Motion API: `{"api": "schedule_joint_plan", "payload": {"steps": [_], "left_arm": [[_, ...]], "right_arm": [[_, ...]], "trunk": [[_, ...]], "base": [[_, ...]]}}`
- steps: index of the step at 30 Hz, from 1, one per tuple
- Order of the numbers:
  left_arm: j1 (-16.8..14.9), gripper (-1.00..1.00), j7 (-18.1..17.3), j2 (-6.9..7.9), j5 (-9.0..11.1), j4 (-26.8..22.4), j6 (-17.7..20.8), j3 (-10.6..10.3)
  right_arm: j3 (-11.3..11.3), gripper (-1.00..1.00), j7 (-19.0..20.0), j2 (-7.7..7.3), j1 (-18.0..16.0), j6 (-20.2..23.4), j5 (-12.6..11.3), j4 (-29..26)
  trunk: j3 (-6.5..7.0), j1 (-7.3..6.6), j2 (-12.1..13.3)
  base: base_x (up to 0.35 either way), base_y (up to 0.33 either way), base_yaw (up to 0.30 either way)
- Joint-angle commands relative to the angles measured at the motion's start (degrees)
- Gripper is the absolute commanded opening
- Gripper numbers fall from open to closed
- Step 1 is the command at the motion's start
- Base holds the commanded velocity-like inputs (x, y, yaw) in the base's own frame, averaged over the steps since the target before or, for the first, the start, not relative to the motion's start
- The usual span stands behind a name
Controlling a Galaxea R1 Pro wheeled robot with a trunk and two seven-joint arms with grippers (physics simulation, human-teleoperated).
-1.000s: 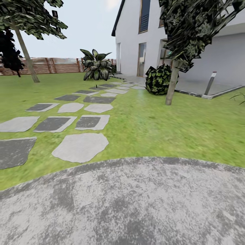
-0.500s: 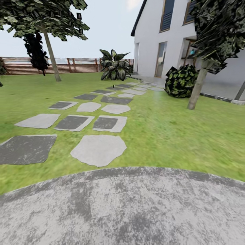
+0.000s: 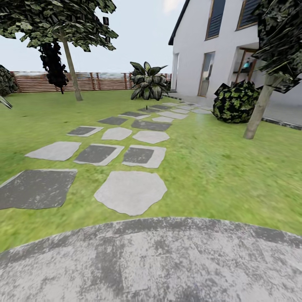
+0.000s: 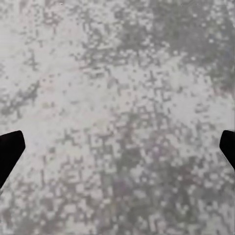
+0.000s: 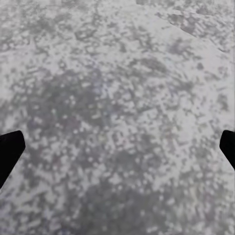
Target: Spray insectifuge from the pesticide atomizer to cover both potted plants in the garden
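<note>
Outdoors, the robot stands on the round stone patio [image 3: 167,264] at the bottom of the head view, facing a lawn [image 3: 218,167] crossed by stepping slabs [image 3: 131,191] that run toward a white house [image 3: 218,54] at upper right. A broad-leaved plant [image 3: 147,82] rises at the far end of the slabs, centre top, before a brown slatted fence [image 3: 37,82]; whether it is one of the potted plants cannot be told at this range. A tree [image 3: 69,50] stands upper left, and a dark shrub [image 3: 235,102] and another trunk [image 3: 258,110] at right. Both wrist views look down on mottled stone: the left pincer [image 4: 117,152] and the right pincer [image 5: 117,152] each show dark fingertips [image 4: 10,149] at opposite edges, set wide apart and holding nothing. No sprayer can be made out anywhere in these pictures. By this evidence the task is barely begun: finding and lifting the atomizer, then spraying both plants, all remain.
</note>
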Motion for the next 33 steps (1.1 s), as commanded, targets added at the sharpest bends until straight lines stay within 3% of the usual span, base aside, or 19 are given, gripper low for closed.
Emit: {"api": "schedule_joint_plan", "payload": {"steps": [1, 33], "left_arm": [[-0.03, 1.00, -0.01, 0.01, 0.09, 0.06, -0.19, 0.06], [-0.12, 1.00, -0.01, 0.14, 0.09, 0.15, -0.19, 0.21]], "right_arm": [[0.02, 1.00, -0.02, -0.01, -0.02, -0.17, 0.03, 0.10], [0.01, 1.00, -0.02, -0.01, -0.02, -0.20, -0.12, 0.55]], "trunk": [[-0.05, 0.02, -0.01], [-0.05, 0.02, -0.01]], "base": [[0.320, 0.086, 0.000], [0.336, 0.005, 0.000]]}}
